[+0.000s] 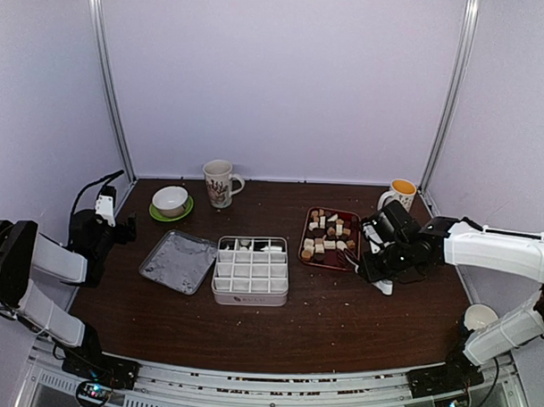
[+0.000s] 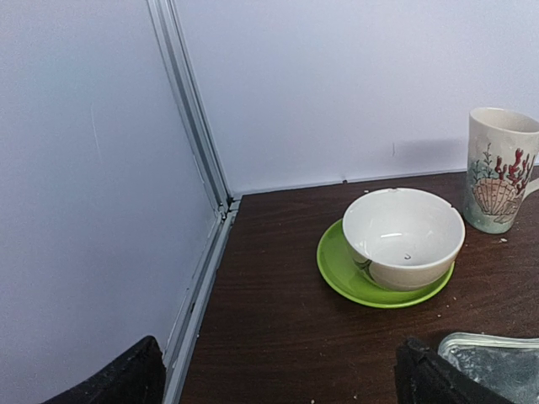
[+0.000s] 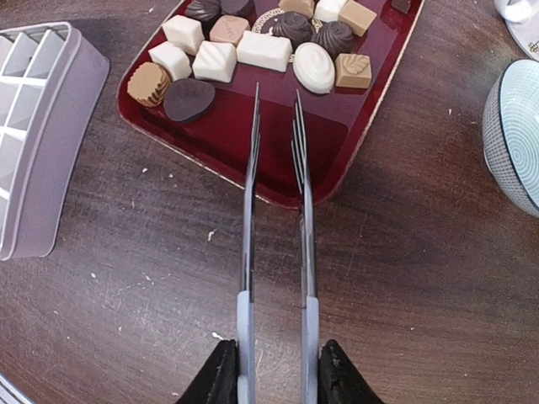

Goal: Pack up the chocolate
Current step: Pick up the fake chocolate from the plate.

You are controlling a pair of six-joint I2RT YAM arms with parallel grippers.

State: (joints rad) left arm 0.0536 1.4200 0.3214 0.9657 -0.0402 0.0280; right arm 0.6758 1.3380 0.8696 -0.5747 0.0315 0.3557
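The left gripper (image 2: pixel 282 383) hangs over the table's (image 1: pixel 339 322) left edge, its fingers spread wide with nothing between them. Just ahead of it, near the far-left corner, a white bowl (image 2: pixel 402 236) sits on a green saucer (image 2: pixel 337 273). A shell-patterned mug (image 2: pixel 501 168) stands to the bowl's right along the far edge. Nearer the middle lies a silvery lid (image 1: pixel 179 261), and just beside it, at the table's centre, a white box (image 1: pixel 249 296) divided into small compartments; what its back row holds is too small to tell.

Right of the box, toward the far edge, the chocolate (image 3: pixel 263 50) lies in a red tray (image 3: pixel 337 143): dark, tan and cream pieces spread over most of the tray, only the near-right corner bare. The right gripper (image 3: pixel 278 379) is clamped on the handles of the tongs (image 3: pixel 250 210), whose slim tips stand slightly apart over the tray's bare near-right corner, touching no piece. A cup with a yellow inside (image 1: pixel 401 192) stands at the far-right corner.
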